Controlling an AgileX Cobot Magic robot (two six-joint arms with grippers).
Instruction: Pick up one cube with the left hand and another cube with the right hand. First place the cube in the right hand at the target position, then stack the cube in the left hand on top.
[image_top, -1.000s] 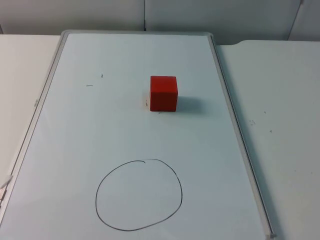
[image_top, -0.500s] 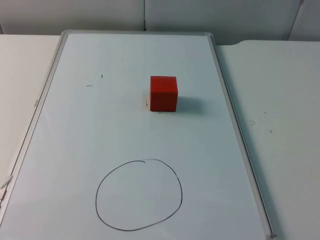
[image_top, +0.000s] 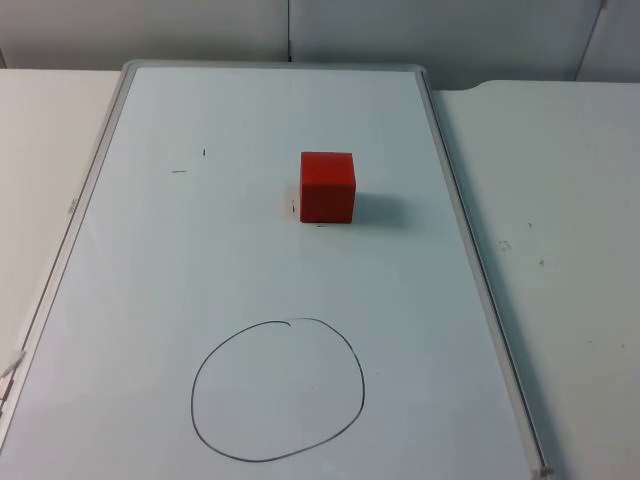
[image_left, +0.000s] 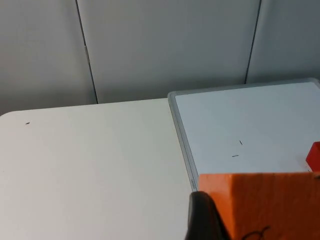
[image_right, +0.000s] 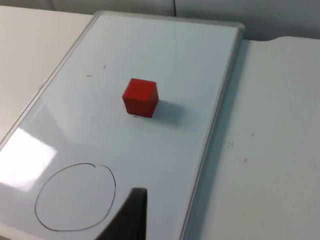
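So, start with the table (image_top: 560, 200): white top, a whiteboard (image_top: 150, 260) lying flat on it, long axis running away from you toward the grey wall. On the near end of that board you have the drawn circle (image_top: 278, 390), which I read as the target, and it has nothing in it. Farther up the board, toward the wall and a touch right of the circle's centre, sits the red cube (image_top: 327, 187), square to the board and well apart from the ring.

Now the arms. Your left pincer (image_left: 205, 220) is clamped on an orange cube (image_left: 265, 205), hanging off the board's left edge, so that half is done. Your right pincer (image_right: 131, 212) is held back, away from the circle; whether it's open I cannot tell, but it carries nothing.

That's the relation to watch: the red cube (image_right: 140, 97) lies ahead of the right pincer, beyond the circle, toward the wall. Reach forward for it first.
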